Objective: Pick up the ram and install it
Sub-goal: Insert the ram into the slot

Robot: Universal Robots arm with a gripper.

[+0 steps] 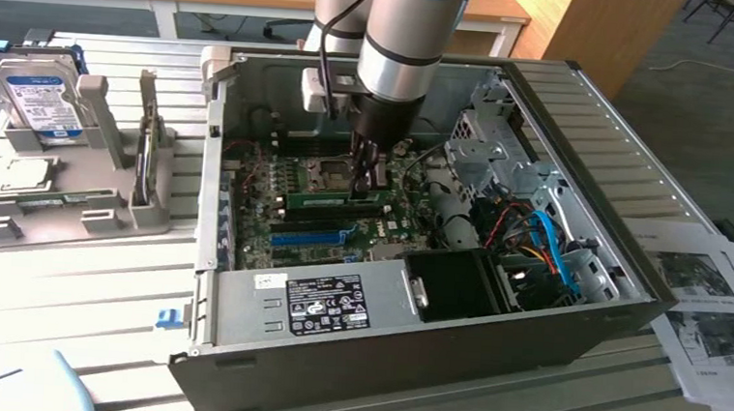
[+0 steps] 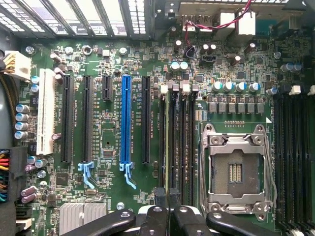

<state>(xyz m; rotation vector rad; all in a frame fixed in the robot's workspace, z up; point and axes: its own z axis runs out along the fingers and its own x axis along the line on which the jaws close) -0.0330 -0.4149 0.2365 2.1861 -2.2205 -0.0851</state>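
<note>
The matte black claw point(image 2: 167, 199) pinches narrowly on the thin, flat green ram point(image 1: 328, 201), edge-up between its fingertips.

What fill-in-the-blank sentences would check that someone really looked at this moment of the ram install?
1. The claw, shut on the ram, reaches down into the open computer ____.
2. The ram's board is coloured ____.
3. The long slot standing between black ones is coloured ____.
4. The hard drive stands in a gray holder toward the exterior view's ____ edge.
Missing words: case; green; blue; left.
</note>
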